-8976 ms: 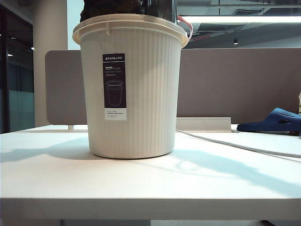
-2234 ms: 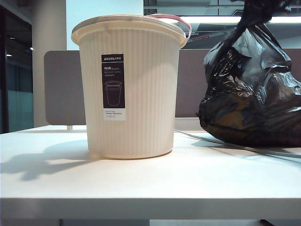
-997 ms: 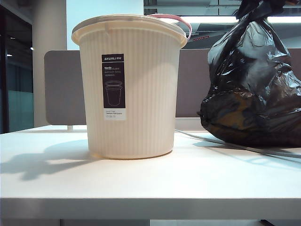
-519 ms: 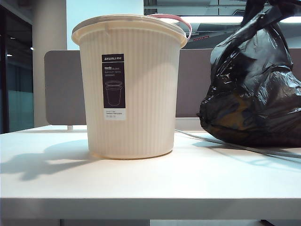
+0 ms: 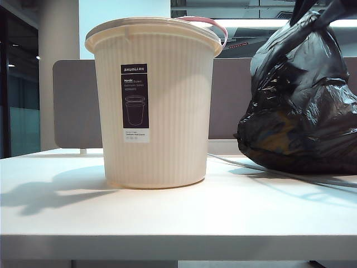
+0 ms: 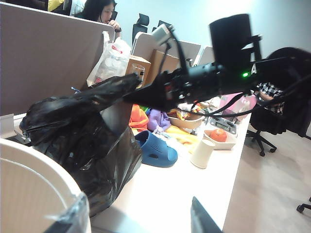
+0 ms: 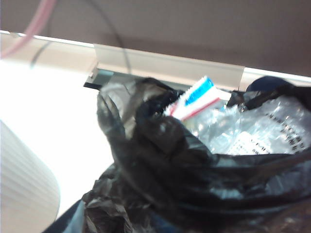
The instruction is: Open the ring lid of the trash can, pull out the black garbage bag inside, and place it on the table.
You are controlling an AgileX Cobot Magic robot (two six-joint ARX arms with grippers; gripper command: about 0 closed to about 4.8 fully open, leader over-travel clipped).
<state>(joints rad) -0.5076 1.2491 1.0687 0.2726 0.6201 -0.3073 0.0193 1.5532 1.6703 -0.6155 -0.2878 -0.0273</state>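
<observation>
Right hand [image 6: 142, 95] at the black garbage bag's [image 5: 301, 106] neck, grip unclear: should release fully, then lift clear. Left hand [image 6: 138, 221] hovers open beside the trash can [image 5: 153, 106].

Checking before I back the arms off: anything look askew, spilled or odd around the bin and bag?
Nothing spilled. The black garbage bag sits on the table right of the trash can, its mouth gaping so wrappers show inside. The ring lid juts tilted behind the can's rim. A blue slipper lies beyond the bag. The left hand hangs open beside the can.
</observation>
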